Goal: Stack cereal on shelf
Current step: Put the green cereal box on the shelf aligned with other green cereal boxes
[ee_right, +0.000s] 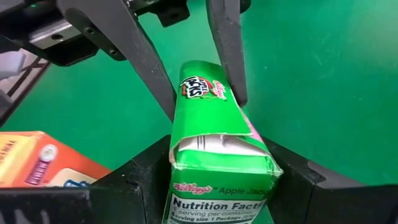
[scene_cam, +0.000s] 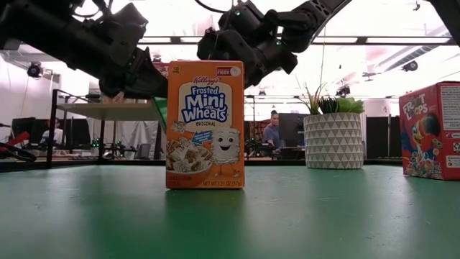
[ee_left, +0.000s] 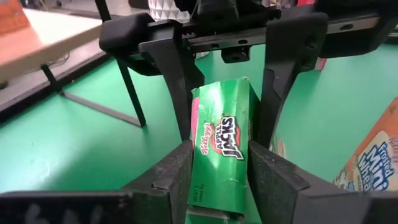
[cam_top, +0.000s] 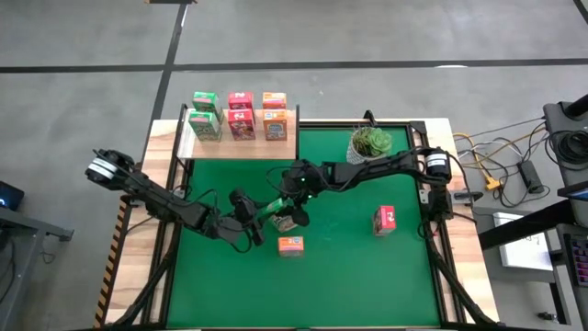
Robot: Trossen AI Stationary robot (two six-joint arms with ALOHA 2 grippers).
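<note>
left hand point(ee_left: 217, 171): clamped on green cereal box point(ee_left: 222, 152) | right hand point(ee_right: 211, 180): clamped on same box

3 green boxes point(cam_top: 205, 119), 3 pink point(cam_top: 241, 118), 3 orange point(cam_top: 274, 116), 1 plant point(cam_top: 370, 142)

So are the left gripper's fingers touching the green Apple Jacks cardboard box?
Touching. The left wrist view shows the left gripper with both fingers pressed against the green Apple Jacks cardboard box sides.

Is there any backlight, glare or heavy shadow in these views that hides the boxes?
Low view: the bright ceiling lights behind leave the arms as dark silhouettes, yet the orange box front is well lit. High view: even light, only faint shadows. Left wrist and right wrist views: no glare; the green box print reads plainly.
</note>
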